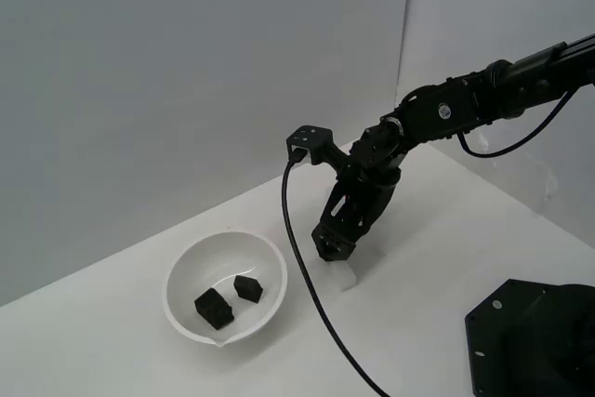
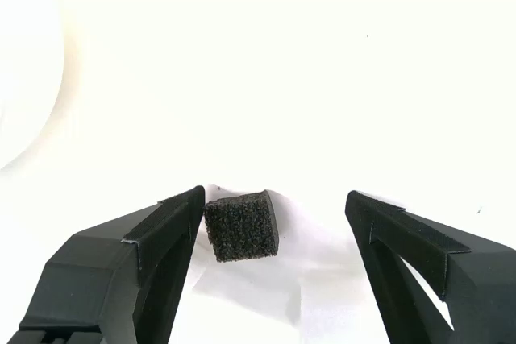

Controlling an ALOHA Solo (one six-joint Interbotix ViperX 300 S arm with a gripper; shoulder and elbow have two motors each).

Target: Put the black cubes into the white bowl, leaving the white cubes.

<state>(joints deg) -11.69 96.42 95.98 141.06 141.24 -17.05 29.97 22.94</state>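
So the pincer (image 2: 274, 223) is down at the table (image 1: 446, 248) with its jaws apart, and a black cube (image 2: 241, 225) sits between them, close to one jaw, not clamped. Two more black cubes (image 1: 214, 308) are already in the white bowl (image 1: 191, 271), towards the exterior view's left of the arm. Something white (image 1: 344, 275) lies under the pincer; can't tell what.

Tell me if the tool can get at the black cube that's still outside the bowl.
Probably yes. In the wrist view the black cube sits on the table between the open fingers of the tool, close to one finger, with nothing between them. A white cube lies close by, possibly touching.
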